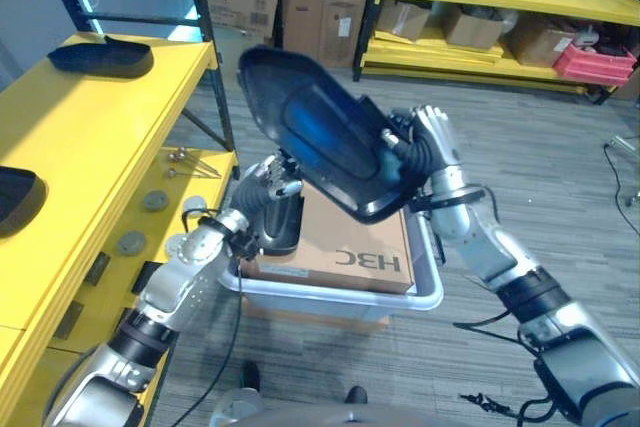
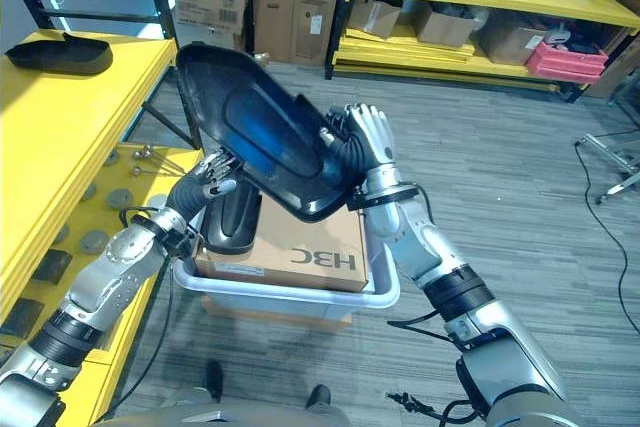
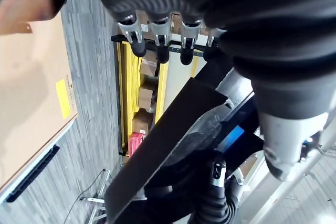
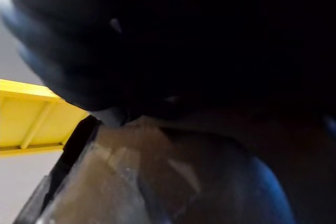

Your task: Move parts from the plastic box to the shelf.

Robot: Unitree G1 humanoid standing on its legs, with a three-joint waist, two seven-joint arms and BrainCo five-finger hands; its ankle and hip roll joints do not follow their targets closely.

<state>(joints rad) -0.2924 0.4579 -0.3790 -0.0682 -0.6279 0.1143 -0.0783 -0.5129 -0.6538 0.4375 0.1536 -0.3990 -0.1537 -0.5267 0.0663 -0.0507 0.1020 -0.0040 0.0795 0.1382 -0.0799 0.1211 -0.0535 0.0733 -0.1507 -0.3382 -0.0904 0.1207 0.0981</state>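
Black and glossy, the part (image 1: 320, 132) hangs tilted above the plastic box (image 1: 425, 297), the right robot hand (image 1: 425, 152) curled round its lower edge and the left robot hand (image 1: 272, 179) open just beside its edge, not yet holding it; I judge it should be level and two-handed while swinging left of the box to the yellow shelf (image 1: 90, 137), where two dark parts already lie. From the right eye, a cardboard carton (image 2: 290, 242) and another black part (image 2: 230, 222) sit inside the box.
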